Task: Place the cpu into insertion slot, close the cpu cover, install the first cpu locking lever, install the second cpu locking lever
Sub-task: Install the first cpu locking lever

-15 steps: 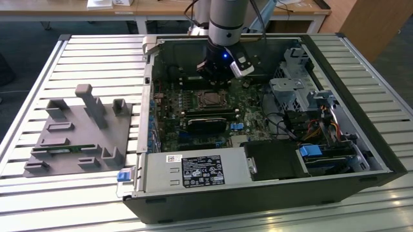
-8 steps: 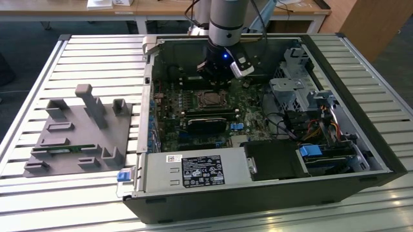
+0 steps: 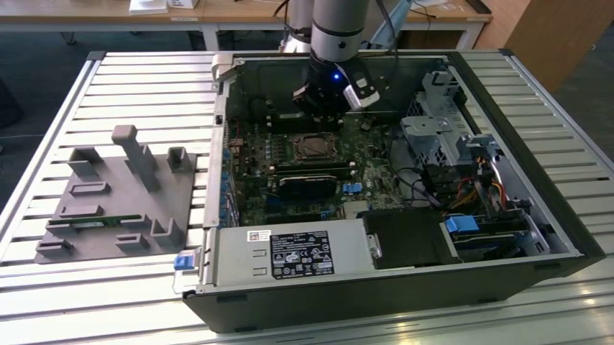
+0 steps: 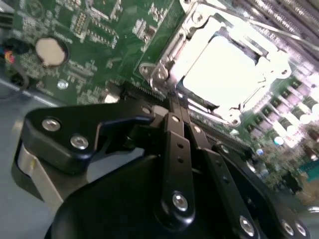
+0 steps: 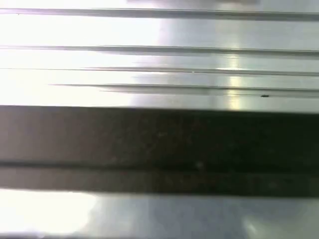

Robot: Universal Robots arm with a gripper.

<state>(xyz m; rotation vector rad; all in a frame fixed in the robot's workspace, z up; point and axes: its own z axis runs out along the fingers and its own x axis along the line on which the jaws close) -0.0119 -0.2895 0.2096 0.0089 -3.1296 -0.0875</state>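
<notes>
Open PC case (image 3: 537, 215) sits on a slatted table (image 3: 144, 79), arm down inside over the board (image 3: 287, 180). Gripper (image 4: 177, 97) hangs just beside the socket (image 3: 312, 147); its fingers look pinched together, holding nothing I can see. The cpu (image 4: 224, 69) looks seated, cover (image 4: 167, 62) down around it. So I'd say we're at the lever stage, needing a careful push at the socket edge.

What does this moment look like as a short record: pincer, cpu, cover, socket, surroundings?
pincer: shut, empty, tips beside the socket's edge
cpu: pale face seated in the socket
cover: metal frame lying around the cpu, down
socket: on the green board, just in front of the arm in the exterior view
surroundings: open computer case on a slatted table; grey fixture at the exterior view's left
</notes>
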